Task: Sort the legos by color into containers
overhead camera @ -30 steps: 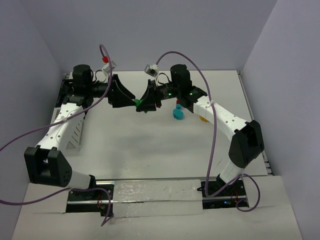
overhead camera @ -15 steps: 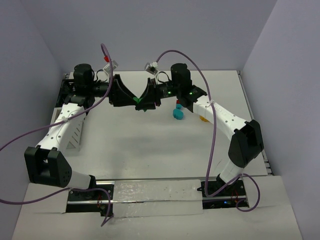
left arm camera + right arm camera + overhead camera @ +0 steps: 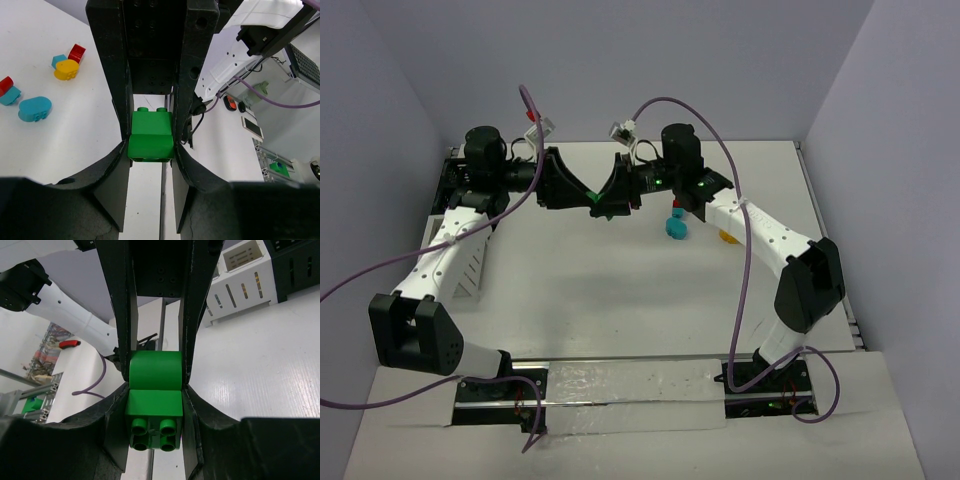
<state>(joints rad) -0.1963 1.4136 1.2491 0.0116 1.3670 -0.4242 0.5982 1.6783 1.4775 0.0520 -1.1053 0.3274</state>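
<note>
Squarely between the two arms, the green lego [image 3: 150, 135] hangs clear of the desk [image 3: 620, 300], gripped from opposite ends. The left end effector [image 3: 150, 150] is clenched on it, its two black fingers [image 3: 118, 172] pressed to the brick's sides at the rounded end. The right end effector [image 3: 154, 390] is likewise grasping the green lego, at the end where its studs [image 3: 155, 432] show. The two pairs of fingers meet tip to tip around the brick.

On the desk, to the right of the green lego in the top view, lies a cyan lego [image 3: 676, 228], and farther right of it a yellow lego [image 3: 727, 236]. The left wrist view shows more pieces off to that side of the green lego: a rounded cyan piece [image 3: 35, 108], and a red lego [image 3: 76, 52] just beside the yellow one.

On the other side of the green lego, seen past it from the right wrist, stand the white container [image 3: 245, 270] and the black container [image 3: 295, 262], side by side.
</note>
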